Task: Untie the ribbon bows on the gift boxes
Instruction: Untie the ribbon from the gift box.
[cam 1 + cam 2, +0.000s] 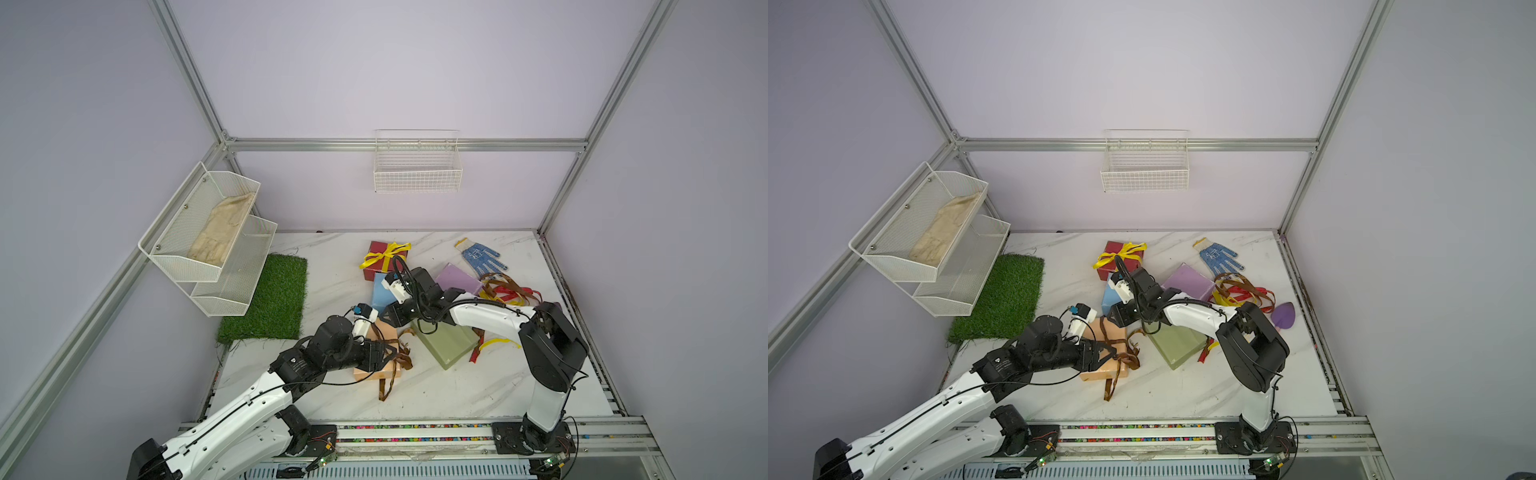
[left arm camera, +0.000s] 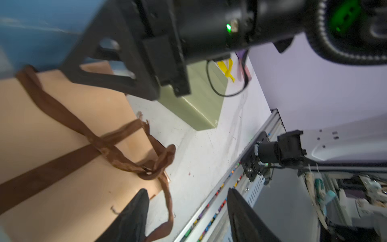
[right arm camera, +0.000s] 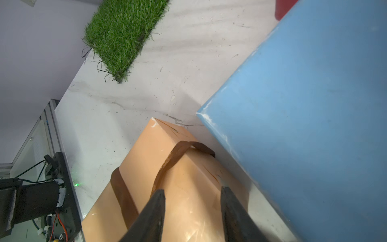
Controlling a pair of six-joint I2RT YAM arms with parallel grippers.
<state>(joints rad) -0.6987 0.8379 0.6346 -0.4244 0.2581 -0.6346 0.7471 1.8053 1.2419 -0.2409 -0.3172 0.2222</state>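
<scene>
The peach orange gift box (image 1: 374,374) lies at the front middle of the marble table, wrapped by a brown ribbon (image 2: 117,146) whose loose knot hangs over its edge. My left gripper (image 2: 186,191) stands open at that edge, with a ribbon tail lying loose between its fingers. My right gripper (image 3: 192,190) is open just above the box's far end, gripping nothing. Next to it sits the light blue box (image 1: 382,293). The dark red box (image 1: 374,272) at the back carries a tied yellow bow (image 1: 384,253). The lilac box (image 1: 457,280) and olive green box (image 1: 449,345) show no ribbon round them.
A heap of loose brown, red and yellow ribbons (image 1: 507,291) lies at the right, and a blue-dotted glove (image 1: 482,255) behind it. A grass mat (image 1: 270,299) covers the left. White wire baskets (image 1: 417,166) hang on the walls. A rail (image 1: 415,432) runs along the front edge.
</scene>
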